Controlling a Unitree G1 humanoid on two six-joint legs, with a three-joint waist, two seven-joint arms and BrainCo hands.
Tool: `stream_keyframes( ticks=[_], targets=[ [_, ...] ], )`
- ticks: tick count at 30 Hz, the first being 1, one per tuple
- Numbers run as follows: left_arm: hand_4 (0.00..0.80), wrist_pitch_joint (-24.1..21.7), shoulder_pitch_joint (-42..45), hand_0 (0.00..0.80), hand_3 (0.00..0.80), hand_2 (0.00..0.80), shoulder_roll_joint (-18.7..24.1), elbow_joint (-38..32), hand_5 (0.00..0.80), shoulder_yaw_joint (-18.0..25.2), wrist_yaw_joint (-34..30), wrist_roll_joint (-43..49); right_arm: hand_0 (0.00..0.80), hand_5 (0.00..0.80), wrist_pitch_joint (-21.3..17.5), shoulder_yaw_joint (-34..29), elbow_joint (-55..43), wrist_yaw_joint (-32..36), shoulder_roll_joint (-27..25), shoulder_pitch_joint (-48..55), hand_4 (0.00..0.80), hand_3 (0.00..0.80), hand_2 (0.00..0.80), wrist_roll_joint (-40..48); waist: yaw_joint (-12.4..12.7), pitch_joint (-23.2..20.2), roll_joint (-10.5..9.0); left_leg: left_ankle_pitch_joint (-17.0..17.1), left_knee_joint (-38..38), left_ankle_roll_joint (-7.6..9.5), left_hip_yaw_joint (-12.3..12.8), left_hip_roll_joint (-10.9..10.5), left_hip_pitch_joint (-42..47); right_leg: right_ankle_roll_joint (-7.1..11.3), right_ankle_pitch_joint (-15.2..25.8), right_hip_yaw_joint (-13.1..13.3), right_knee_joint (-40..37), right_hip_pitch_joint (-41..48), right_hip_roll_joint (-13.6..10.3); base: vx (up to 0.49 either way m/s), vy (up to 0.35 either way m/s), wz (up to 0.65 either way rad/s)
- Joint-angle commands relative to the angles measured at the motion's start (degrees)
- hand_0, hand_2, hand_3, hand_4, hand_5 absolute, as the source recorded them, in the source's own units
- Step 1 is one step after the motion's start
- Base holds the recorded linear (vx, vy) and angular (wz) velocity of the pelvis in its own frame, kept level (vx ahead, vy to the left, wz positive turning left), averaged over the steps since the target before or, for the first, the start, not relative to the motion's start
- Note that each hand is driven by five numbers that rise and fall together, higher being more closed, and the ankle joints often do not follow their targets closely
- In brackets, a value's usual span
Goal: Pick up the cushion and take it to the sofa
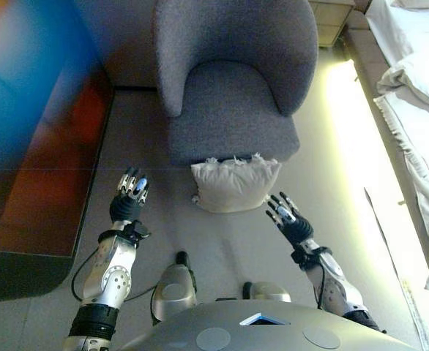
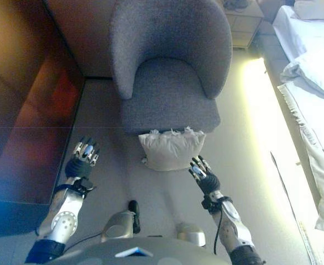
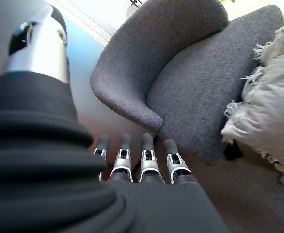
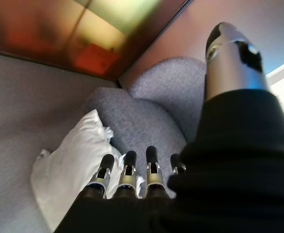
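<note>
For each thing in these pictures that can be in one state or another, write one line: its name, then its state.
Cushion: on the floor, leaning against the armchair's front, not held.
Armchair: upright, seat empty.
Left hand: open, holding nothing, left of the cushion.
Right hand: open, holding nothing, right of the cushion.

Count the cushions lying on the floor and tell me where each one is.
1. A white fringed cushion lies on the floor against the front of the grey armchair, between the open left robot hand and right robot hand. None other shows.
</note>
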Motion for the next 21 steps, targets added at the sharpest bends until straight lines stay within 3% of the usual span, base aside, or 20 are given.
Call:
stream_keyframes(
  ticks=[1,2,4,6,8,11,12,13,15,18,21],
  targets=[
    [0.0,-2.16,1.8,0.0,0.0,0.0,1.79,-2.63,0.0,0.31,-0.32,1.64,0.0,0.0,-2.34,0.02,-1.65,-1.57,1.13,-1.17,0.0,0.0,0.0,0.56,1.45,-5.28,-0.19,2.32,-5.24,1.79,-2.36,-0.28,-3.55,2.62,6.77,-1.83,15.19,-1.48,-1.09,0.265,0.167,0.15],
    [0.0,-1.81,1.9,0.0,0.0,0.0,1.81,-2.61,0.0,0.43,-0.12,2.25,0.0,0.0,-2.56,-0.01,-1.26,-1.96,1.64,-1.43,0.0,0.0,0.0,0.67,1.73,-5.64,-0.29,1.68,-5.12,2.36,-2.4,-0.95,-3.23,2.61,7.95,-2.11,17.24,-1.78,-1.55,0.281,0.219,0.14],
    [0.0,-1.66,2.69,0.0,0.0,0.0,1.97,-2.46,0.0,0.53,0.22,3.36,0.0,0.0,-2.83,-0.28,-1.11,-2.57,3.12,-1.02,0.0,0.0,0.0,-0.23,2.04,-6.11,0.85,-0.61,-4.99,4.6,-2.92,-2.83,-1.17,2.11,12.98,-3.3,31.08,-5.85,-2.43,0.279,0.283,0.04],
    [0.0,-1.47,3.2,0.0,0.0,0.0,2.02,-2.09,0.0,0.79,0.16,3.72,0.0,0.0,-3.5,0.14,-0.63,-3.02,3.93,-0.24,0.0,0.0,0.0,-0.99,1.74,-5.59,1.73,-2.27,-4.68,5.6,-2.53,-4.12,1.13,0.91,14.11,-4.96,40.51,-11.53,-4.18,0.224,0.282,-0.06],
    [0.0,-1.41,3.19,0.0,0.0,0.0,1.88,-1.11,0.0,1.53,-0.69,3.42,0.0,0.0,-3.73,0.55,0.12,-3.14,3.92,0.19,0.0,0.0,0.0,-1.43,1.37,-5.12,2.33,-2.9,-4.74,5.69,-1.82,-4.62,3.17,-0.14,14.56,-6.49,40.5,-15.48,-6.12,0.219,0.198,0.07],
    [0.0,-0.45,3.09,0.0,0.0,0.0,2.42,-1.44,0.0,2.67,-2.06,2.18,0.0,0.0,-3.56,0.07,-0.04,-3.07,3.23,1.41,0.0,0.0,0.0,-1.26,0.46,-4.29,2.07,-3.41,-4.67,4.91,-1.87,-4.92,4.88,-0.61,13.07,-8.2,29.36,-17.42,-6.14,0.223,-0.011,0.0],
    [0.0,-0.47,3.12,0.0,0.0,0.0,2.8,-1.61,0.0,2.86,-2.15,1.88,0.0,0.0,-3.58,-0.32,-0.42,-2.59,3.08,2.22,0.0,0.0,0.0,-0.94,-0.34,-3.22,1.04,-4.37,-4.29,4.37,-1.95,-5.21,6.08,0.44,14.42,-8.31,21.21,-17.32,-7.18,0.221,-0.147,0.09],
    [0.0,-0.41,3.18,0.0,0.0,0.0,2.94,-1.67,0.0,2.92,-2.22,1.66,0.0,0.0,-3.55,-0.45,-0.61,-2.42,2.97,2.54,0.0,0.0,0.0,-0.75,-0.58,-3.01,0.9,-4.59,-4.27,4.11,-1.94,-5.01,6.27,0.8,15.01,-8.34,18.4,-17.31,-7.28,0.242,-0.24,0.05],
    [0.0,-1.73,3.6,0.0,0.0,0.0,3.46,-1.77,0.0,2.44,-2.42,0.92,0.0,0.0,-2.9,-0.57,-1.88,-2.08,2.06,3.01,0.0,0.0,0.0,0.17,-2.09,-2.06,-1.5,-7.2,-3.24,2.83,-1.76,-5.33,7.41,3.82,19.85,-5.95,3.14,-17.94,-9.17,0.257,-0.256,0.07],
    [0.0,-2.85,4.39,0.0,0.0,0.0,3.73,-1.97,0.0,1.68,-3.73,0.69,0.0,0.0,-2.81,-0.92,-1.18,-2.29,1.27,2.11,0.0,0.0,0.0,1.55,-3.39,-1.53,-2.64,-10.05,-2.97,2.13,-3.36,-5.18,8.97,6.59,25.48,-2.02,-8.22,-20.03,-9.87,0.294,-0.174,0.14],
    [0.0,-3.28,5.93,0.0,0.0,0.0,3.66,-1.85,0.0,2.41,-5.8,1.83,0.0,0.0,-2.32,-2.07,-0.03,-1.92,1.42,1.28,0.0,0.0,0.0,2.28,-3.57,-0.98,-3.05,-12.14,-1.93,1.91,-4.39,-4.02,10.73,7.34,27.33,-0.72,-10.55,-21.34,-10.38,0.33,-0.158,0.36]
  ],
)
